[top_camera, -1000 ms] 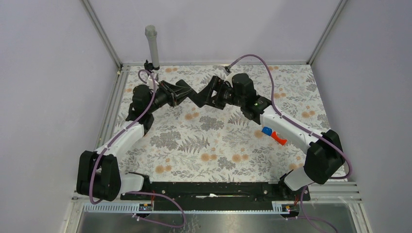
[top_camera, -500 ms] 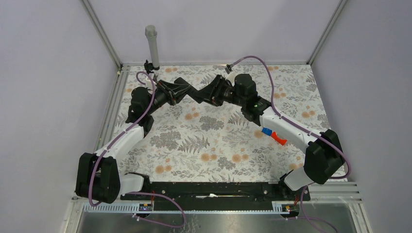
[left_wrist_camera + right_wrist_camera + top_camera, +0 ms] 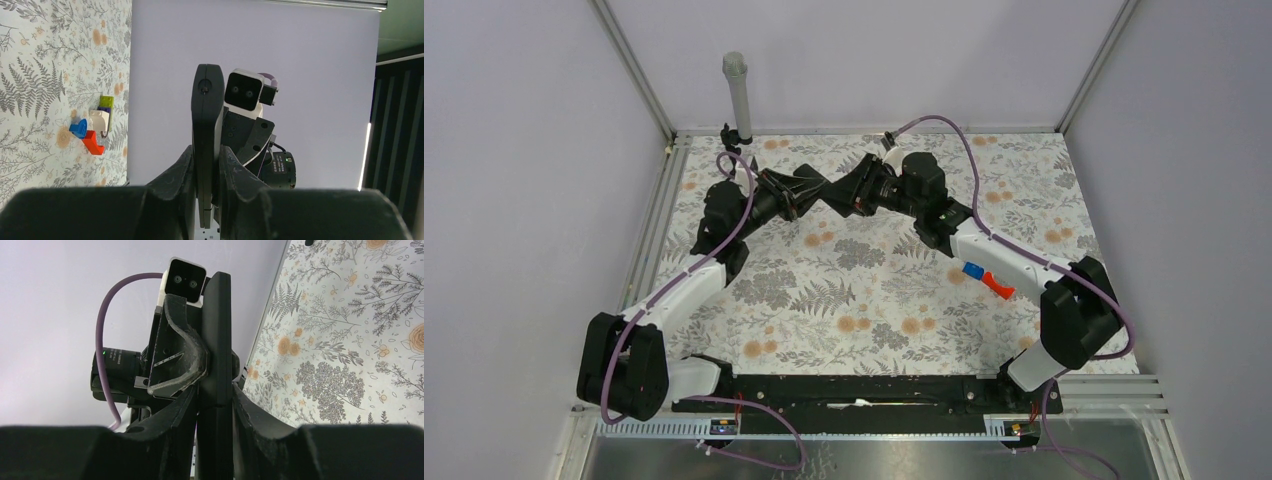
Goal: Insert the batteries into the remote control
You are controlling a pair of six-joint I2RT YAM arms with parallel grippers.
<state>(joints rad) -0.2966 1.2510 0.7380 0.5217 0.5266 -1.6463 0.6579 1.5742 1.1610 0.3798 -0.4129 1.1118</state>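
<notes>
The remote control [image 3: 205,120], a slim black bar, is held in the air between both grippers over the far middle of the table. My left gripper [image 3: 206,152] is shut on one end of it. My right gripper [image 3: 215,390] is around the other end, where the remote [image 3: 220,335] stands edge-on between the fingers. In the top view the left gripper [image 3: 807,189] and the right gripper [image 3: 844,195] meet tip to tip, and the remote is mostly hidden between them. No battery is in view.
Red and blue toy pieces [image 3: 986,279] lie on the floral mat beside the right forearm; they also show in the left wrist view [image 3: 88,137] with white and green pieces. A grey post [image 3: 737,92] on a small black tripod stands at the far left corner.
The right gripper, still at the remote, has shifted a little to the left and towards the far side. The left grip has not changed, but the right gripper is much less open.
</notes>
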